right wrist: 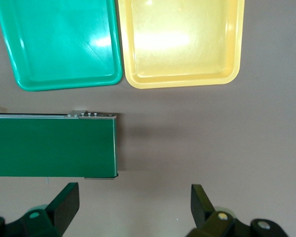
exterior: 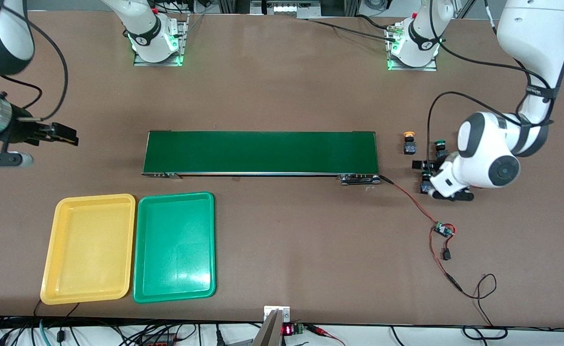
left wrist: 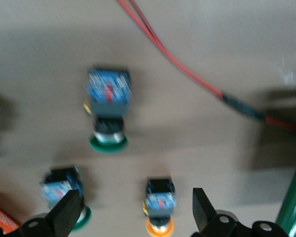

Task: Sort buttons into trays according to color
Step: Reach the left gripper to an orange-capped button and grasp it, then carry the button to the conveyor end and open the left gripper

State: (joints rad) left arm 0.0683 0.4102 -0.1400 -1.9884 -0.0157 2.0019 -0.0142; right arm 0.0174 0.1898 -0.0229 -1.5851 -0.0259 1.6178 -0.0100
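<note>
left pincer (left wrist: 133, 207): low, agape | right pincer (right wrist: 133, 202): raised, agape

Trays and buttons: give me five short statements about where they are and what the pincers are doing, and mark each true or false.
1. The yellow tray and the green tray lie side by side, both holding nothing. True.
2. A yellow-capped button lies on the conveyor belt. False: it lies on the table, off the belt's end toward the left arm's end.
3. The left pincer is open above the buttons. True.
4. The right pincer grips a button. False: it is open with nothing in it.
5. The green-capped button sits in the green tray. False: it lies on the table.
</note>
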